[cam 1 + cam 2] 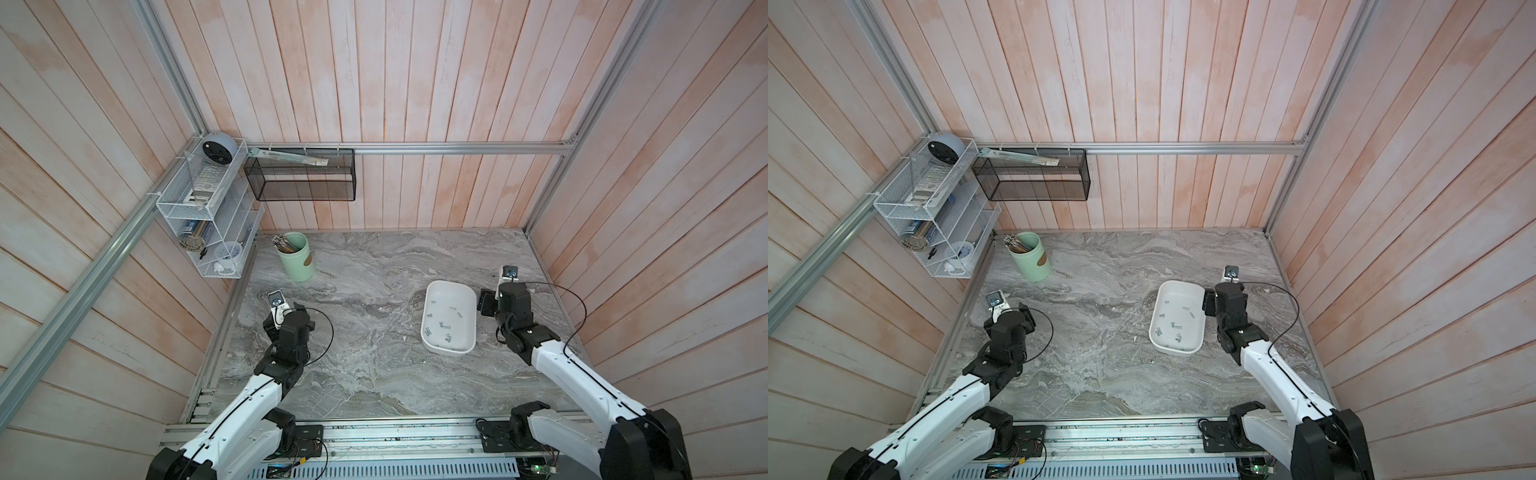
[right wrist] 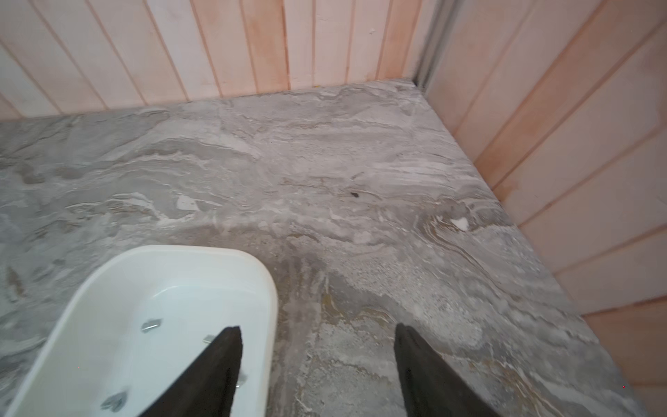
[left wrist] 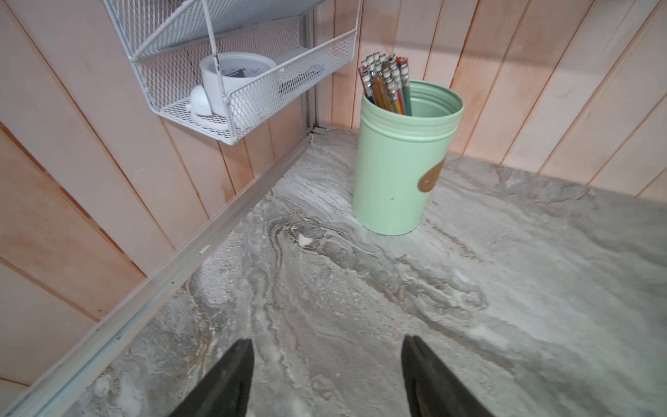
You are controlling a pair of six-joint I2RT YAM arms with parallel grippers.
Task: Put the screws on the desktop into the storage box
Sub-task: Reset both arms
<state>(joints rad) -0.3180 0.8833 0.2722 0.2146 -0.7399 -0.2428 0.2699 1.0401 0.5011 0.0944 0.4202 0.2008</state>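
The white storage box [image 1: 428, 299] [image 1: 1156, 316] stands on the desktop [image 1: 365, 332] right of centre. Several small grey screws [image 1: 444, 325] [image 1: 1177, 325] lie scattered on its floor. My right gripper [image 2: 317, 326] is open and holds nothing. It hovers at the box's right rim [image 2: 173, 249], with one finger [image 2: 216, 361] over the box and a screw [image 2: 151, 325] just beyond it. The other finger is over bare marble. My left gripper [image 3: 326, 339] is open and empty above the desktop [image 3: 361, 307] at the left. On the bare marble I can pick out no screw for certain.
A pale green cup [image 1: 297, 257] [image 3: 397, 162] of speckled-tipped sticks stands at the back left. A white wire rack [image 1: 208, 216] hangs on the left wall and a black mesh basket [image 1: 301, 176] on the back wall. Wooden walls close in three sides.
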